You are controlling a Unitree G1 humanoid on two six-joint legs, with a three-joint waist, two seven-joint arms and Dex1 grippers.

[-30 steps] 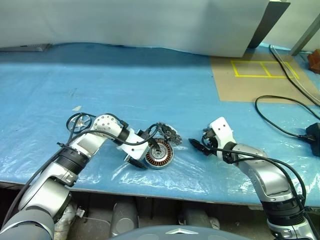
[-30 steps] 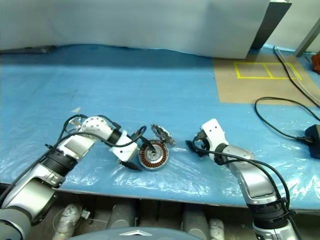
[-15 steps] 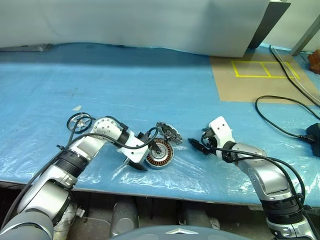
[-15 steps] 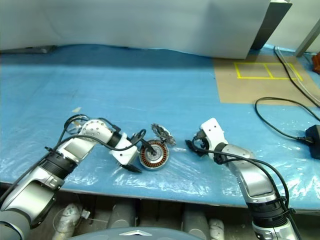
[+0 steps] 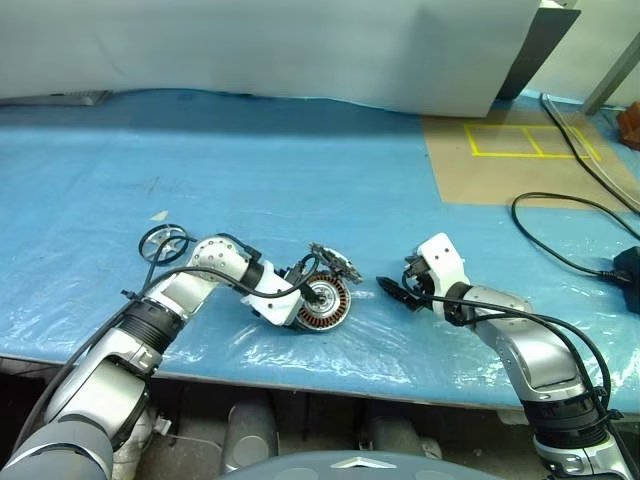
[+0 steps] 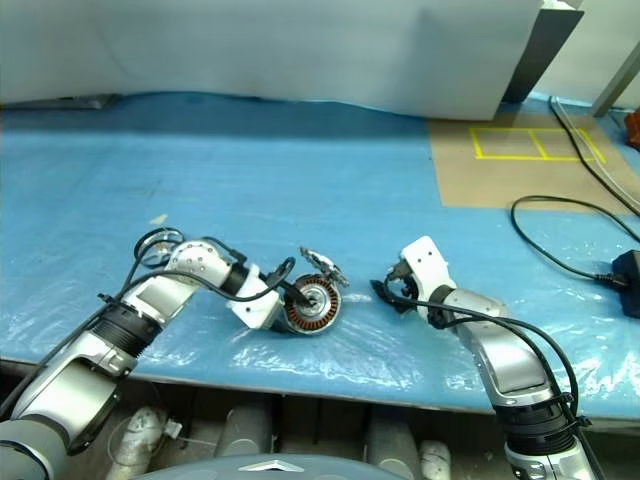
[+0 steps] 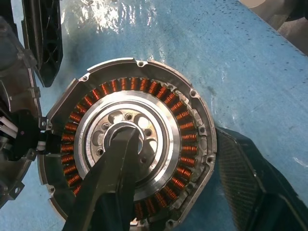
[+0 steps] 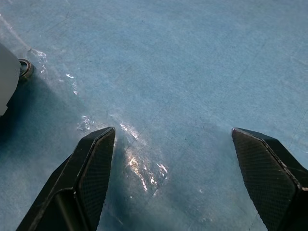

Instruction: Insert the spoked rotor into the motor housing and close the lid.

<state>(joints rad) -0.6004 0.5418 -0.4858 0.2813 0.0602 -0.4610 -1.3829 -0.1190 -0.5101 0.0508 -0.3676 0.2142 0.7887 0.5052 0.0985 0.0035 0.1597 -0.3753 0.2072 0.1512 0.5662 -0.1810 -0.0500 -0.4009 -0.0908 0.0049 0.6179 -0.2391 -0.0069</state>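
My left gripper sits at the motor housing, near the front edge of the blue-covered tabletop. A second ago my jaws stood spread on either side of the housing; they have since drawn in. In my left wrist view one black finger lies across the housing's face and reaches its central hub, and the other finger stands just outside the rim, so the copper ring and the wall lie between them. I cannot tell whether they press the housing yet. The housing's copper face is turned up toward my eyes, much as it was earlier. My left wrist has also swung closer in to it.

Just behind the housing, toward the tabletop's far edge, lies a toothed grey part, touching or nearly touching the housing's rim; I cannot tell whether it is the spoked rotor or the lid. It has shifted slightly.

Further right, my right gripper hovers low over bare blue tabletop near the front edge, well apart from the housing. Its jaws are spread wide and hold nothing, as before. A black cable curls near the tabletop's right edge, beside a brown board with yellow tape.
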